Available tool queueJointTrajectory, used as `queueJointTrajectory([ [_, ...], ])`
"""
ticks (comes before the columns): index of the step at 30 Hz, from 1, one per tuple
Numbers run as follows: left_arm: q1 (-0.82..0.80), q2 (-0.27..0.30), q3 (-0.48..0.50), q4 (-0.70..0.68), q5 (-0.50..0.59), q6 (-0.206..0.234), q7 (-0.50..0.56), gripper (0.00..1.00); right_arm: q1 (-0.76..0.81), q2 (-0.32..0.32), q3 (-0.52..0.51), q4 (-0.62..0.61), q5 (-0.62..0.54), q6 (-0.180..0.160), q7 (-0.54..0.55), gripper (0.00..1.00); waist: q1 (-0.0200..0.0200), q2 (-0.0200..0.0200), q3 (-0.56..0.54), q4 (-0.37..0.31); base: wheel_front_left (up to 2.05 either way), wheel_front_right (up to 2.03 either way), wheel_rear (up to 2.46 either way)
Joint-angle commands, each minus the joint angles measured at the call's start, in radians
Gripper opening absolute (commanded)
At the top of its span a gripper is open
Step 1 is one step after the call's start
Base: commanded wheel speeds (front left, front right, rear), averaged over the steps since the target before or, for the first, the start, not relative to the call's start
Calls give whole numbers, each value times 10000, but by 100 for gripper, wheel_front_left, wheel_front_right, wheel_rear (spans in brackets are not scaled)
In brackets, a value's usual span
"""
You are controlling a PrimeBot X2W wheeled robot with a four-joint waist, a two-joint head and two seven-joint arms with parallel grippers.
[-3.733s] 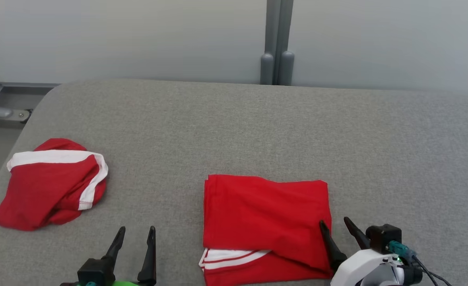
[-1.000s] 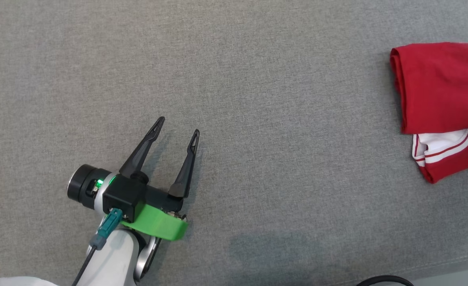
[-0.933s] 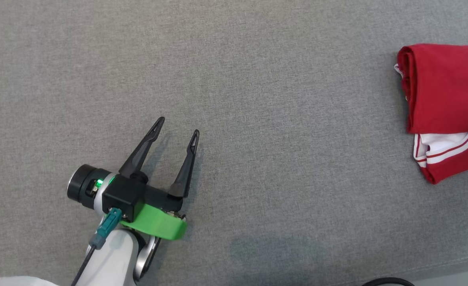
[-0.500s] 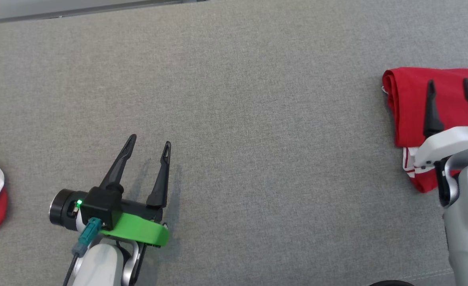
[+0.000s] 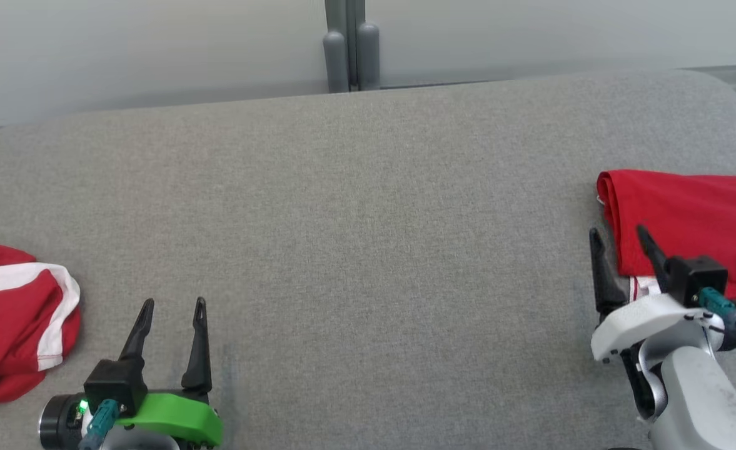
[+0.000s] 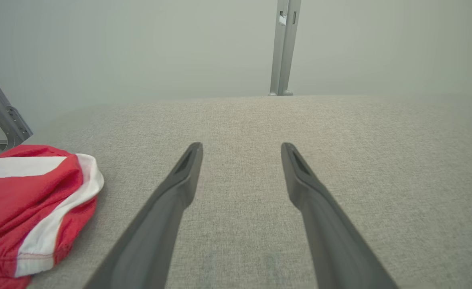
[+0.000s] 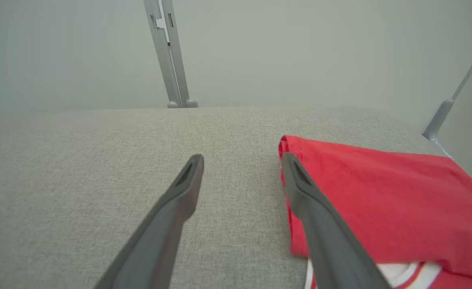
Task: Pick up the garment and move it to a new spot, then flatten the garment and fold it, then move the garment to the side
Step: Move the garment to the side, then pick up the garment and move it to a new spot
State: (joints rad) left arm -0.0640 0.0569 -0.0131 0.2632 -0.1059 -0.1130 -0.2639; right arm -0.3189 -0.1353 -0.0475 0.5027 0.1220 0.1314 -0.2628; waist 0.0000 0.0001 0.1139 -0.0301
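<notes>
Two red garments lie on the wide grey fabric-covered table (image 5: 368, 206), one at each end and well apart. The folded red cloth garment (image 5: 693, 212) lies flat at the robot's right end, near the rounded far corner, with its rolled fold edge facing the middle of the table; a patch of white trim with thin red stripes shows at its near edge in the right wrist view. The crumpled red garment with white bands (image 5: 11, 325) sits in a loose heap at the left end.

Two grippers are low in the head view, each with two long dark fingers, four in all. The left gripper (image 5: 174, 302), which has a bright green bracket (image 5: 174, 419) behind it, hovers over bare grey fabric to the right of the crumpled heap and apart from it; its jaws stand well apart, with nothing between them but tabletop. The right gripper (image 5: 617, 231), on a white wrist housing (image 5: 636, 322), is at the folded garment's left edge. Its jaws are also spread wide and grip nothing; in the right wrist view one finger lies over bare table and the other runs along the red fold edge, and I cannot tell whether it touches the cloth.

Two grey upright posts stand side by side behind the table's far edge, against a pale wall (image 5: 124, 50); one teal plug sits on each wrist, two in total.
</notes>
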Motion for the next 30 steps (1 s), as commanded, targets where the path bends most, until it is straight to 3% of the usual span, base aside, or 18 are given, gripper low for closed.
queueJointTrajectory([
  [1, 225, 10, 97, 61, -6, 65, 2, 100, 272, 50, 88, 26, 89, -16, -26, 100, 0, -1, -826, 324, 0, 0, 0],
  [16, 811, -54, 514, 622, 84, 45, 2, 100, 1633, 502, 766, -382, 175, -16, -26, 100, 0, -1, -1802, 573, 0, 0, 0],
  [30, 909, -54, 362, 693, -18, 1, 2, 100, 1835, 645, 834, -581, 112, -16, -26, 100, 0, -1, -1790, 784, 0, 0, 0],
])
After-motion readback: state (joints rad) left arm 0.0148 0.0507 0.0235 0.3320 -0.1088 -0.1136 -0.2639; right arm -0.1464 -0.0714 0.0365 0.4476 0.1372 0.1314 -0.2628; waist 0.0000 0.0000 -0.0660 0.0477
